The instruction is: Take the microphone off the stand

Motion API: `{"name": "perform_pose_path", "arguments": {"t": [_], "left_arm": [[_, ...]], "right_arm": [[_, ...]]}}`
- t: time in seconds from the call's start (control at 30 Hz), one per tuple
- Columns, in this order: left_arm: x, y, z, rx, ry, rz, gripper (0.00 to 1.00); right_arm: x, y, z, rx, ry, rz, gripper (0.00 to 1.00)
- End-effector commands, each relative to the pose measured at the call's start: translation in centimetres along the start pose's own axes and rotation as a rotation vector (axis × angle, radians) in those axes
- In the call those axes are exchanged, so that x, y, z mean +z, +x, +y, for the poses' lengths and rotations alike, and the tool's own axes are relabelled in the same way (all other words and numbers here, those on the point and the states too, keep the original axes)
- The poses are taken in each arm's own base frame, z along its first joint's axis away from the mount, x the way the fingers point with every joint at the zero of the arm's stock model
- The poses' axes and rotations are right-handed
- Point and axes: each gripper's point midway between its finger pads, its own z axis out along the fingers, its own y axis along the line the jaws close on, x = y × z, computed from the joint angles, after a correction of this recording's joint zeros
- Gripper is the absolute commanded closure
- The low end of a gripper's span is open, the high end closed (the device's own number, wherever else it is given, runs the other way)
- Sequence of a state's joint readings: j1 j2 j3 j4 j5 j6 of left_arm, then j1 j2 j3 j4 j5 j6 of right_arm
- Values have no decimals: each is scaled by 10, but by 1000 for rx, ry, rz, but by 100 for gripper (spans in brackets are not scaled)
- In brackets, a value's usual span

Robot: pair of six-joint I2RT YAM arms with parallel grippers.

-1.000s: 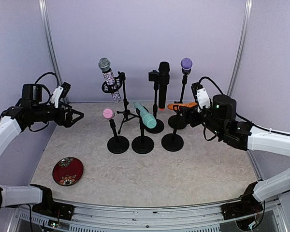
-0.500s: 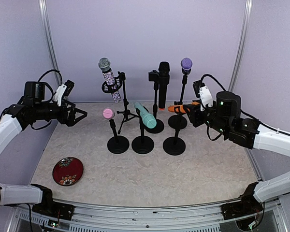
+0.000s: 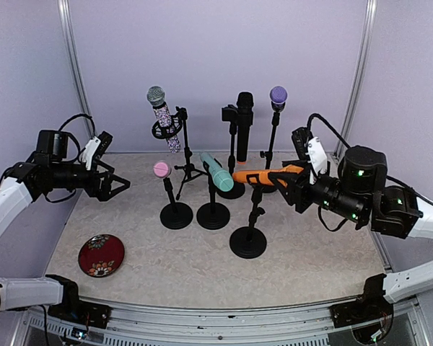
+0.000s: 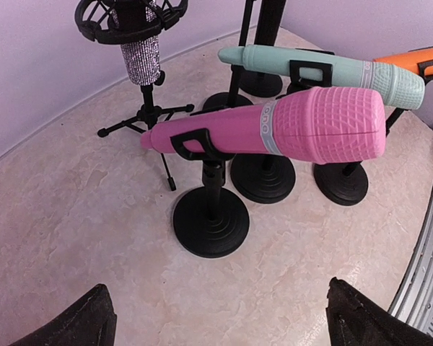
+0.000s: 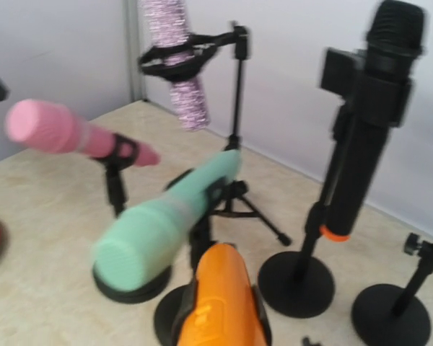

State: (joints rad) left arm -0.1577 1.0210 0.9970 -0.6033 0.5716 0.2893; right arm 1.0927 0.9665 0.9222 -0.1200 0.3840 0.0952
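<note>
The orange microphone [image 3: 263, 175] lies level in the clip of its black stand [image 3: 247, 243], right of the table's centre. My right gripper [image 3: 292, 177] is shut on the microphone's right end. In the right wrist view the orange microphone [image 5: 220, 306] fills the bottom centre, with the stand's base [image 5: 148, 324] out of sight; my own fingers show on both sides of the microphone. My left gripper [image 3: 116, 184] hovers open at the left of the table, holding nothing. In the left wrist view its fingertips [image 4: 79, 321] sit wide apart over bare tabletop.
A pink microphone [image 3: 162, 169] and a teal microphone [image 3: 216, 171] rest on round-base stands left of the orange one. Behind stand a sparkly microphone [image 3: 161, 115] on a tripod, a black microphone [image 3: 243, 122] and a purple one [image 3: 278, 95]. A red plate [image 3: 101, 254] lies front left.
My right gripper closed on the orange microphone and drew it toward the front left. Its stand came along, the base sliding nearer. The left arm barely shifted.
</note>
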Motion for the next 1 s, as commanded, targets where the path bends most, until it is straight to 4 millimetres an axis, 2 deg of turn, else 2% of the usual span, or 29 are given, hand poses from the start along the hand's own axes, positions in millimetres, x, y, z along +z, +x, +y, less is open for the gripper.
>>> {"name": "perform_pose_path", "arguments": {"t": [0.0,0.17,0.37,0.47,0.53,0.63,0.77,0.8,0.87,0.97], "left_arm": [[-4,4,-7,9,30,4,1],[-7,8,-10,9,36,9,1],[-11,8,-13,15,40,14,1],[-12,7,-14,17,44,9,1],[-12,7,-16,16,54,8,1],[-12,9,-18,9,62,10,1],[-13,10,-15,7,40,14,1],[-13,10,-14,7,37,15,1],[-13,11,-15,3,41,20,1],[-14,13,-20,6,60,18,1]], "right_arm": [[-13,-8,21,40,-43,7,100],[-22,4,44,50,-108,53,100],[-36,15,55,72,-142,119,100],[-36,30,63,77,-163,153,100],[-29,31,76,83,-198,127,100],[-14,18,104,62,-260,63,100],[14,-20,140,16,-312,-53,100],[16,-36,146,20,-323,-94,100],[28,-53,159,-2,-333,-142,100],[48,-65,174,-15,-324,-201,100]]}}
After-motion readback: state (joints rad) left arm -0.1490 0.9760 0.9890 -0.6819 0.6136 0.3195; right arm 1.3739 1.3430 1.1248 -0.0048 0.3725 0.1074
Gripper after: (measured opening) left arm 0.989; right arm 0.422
